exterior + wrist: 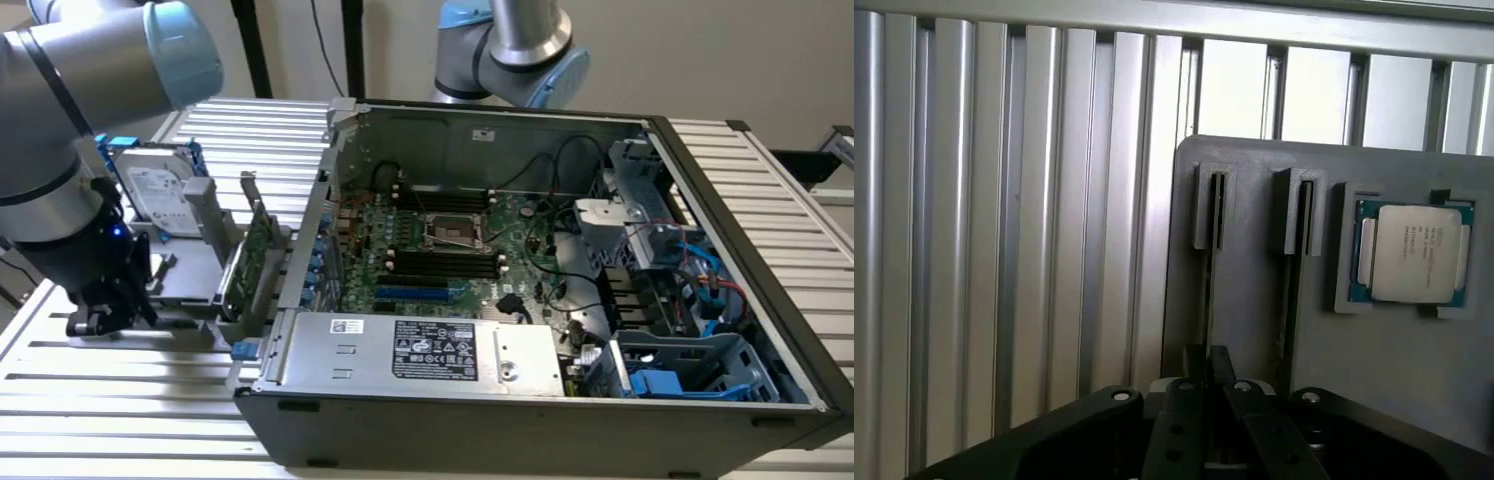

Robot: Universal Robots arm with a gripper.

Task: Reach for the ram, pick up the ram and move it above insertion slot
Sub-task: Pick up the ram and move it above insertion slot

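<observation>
Down at the exterior view's left, the robot arm reaches low, and its black gripper is at a grey holder that rests on the slatted metal table. A silver hard drive with blue rails and a green expansion card both stand upright in this holder.

Seen from the wrist, the gripper's two fingers are drawn close together. They are pinched on a thin dark edge that appears to be the ram, standing on edge in one of the holder's two narrow grooves. A square processor chip lies flat in a recess beyond the other groove.

Toward the exterior view's right, well apart from the gripper, an open computer case lies on the table. Its green motherboard faces up, with long black memory slots near the middle. A second robot arm stands behind the case.
</observation>
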